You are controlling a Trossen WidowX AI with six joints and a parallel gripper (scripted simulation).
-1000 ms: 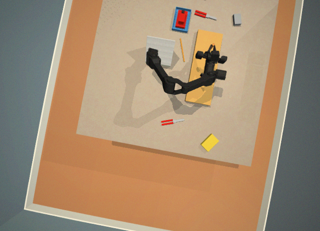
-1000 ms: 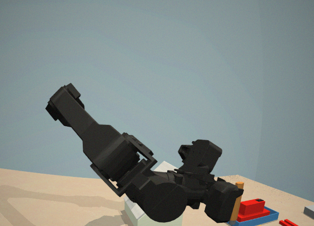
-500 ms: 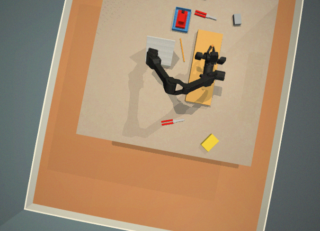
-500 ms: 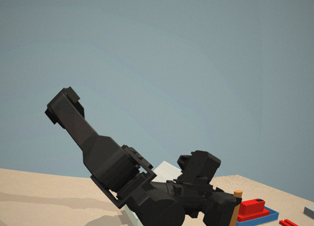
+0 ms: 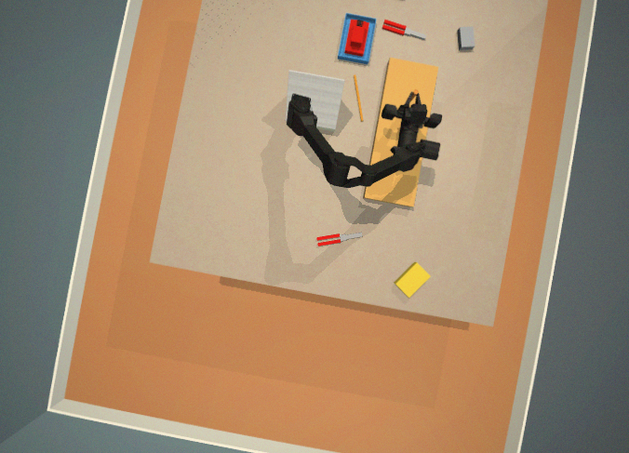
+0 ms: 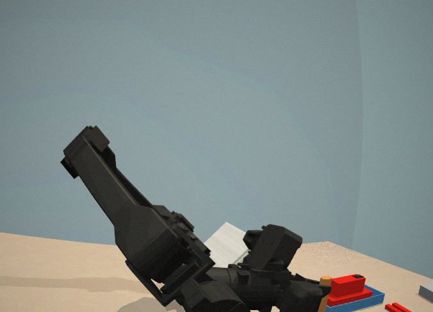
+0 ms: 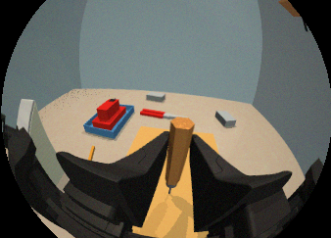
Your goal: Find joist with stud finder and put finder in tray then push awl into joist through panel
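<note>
Awl [image 5: 416, 91] [image 6: 326, 296] [image 7: 179, 148] points downward in the end effector [image 5: 416, 96] [image 7: 180, 137] above the panel [image 5: 411, 76] [image 7: 147, 141].

Tan tabletop [image 5: 228, 208] [image 6: 45, 255] [image 7: 64, 107] w/ blue tray [image 5: 341, 36] [image 6: 378, 298] [image 7: 110, 134], yellow block [image 5: 412, 279], orange-yellow panel [image 5: 390, 186] [image 7: 142, 141], pencil-thin orange stick [image 5: 358, 98] [image 7: 91, 153].
</note>
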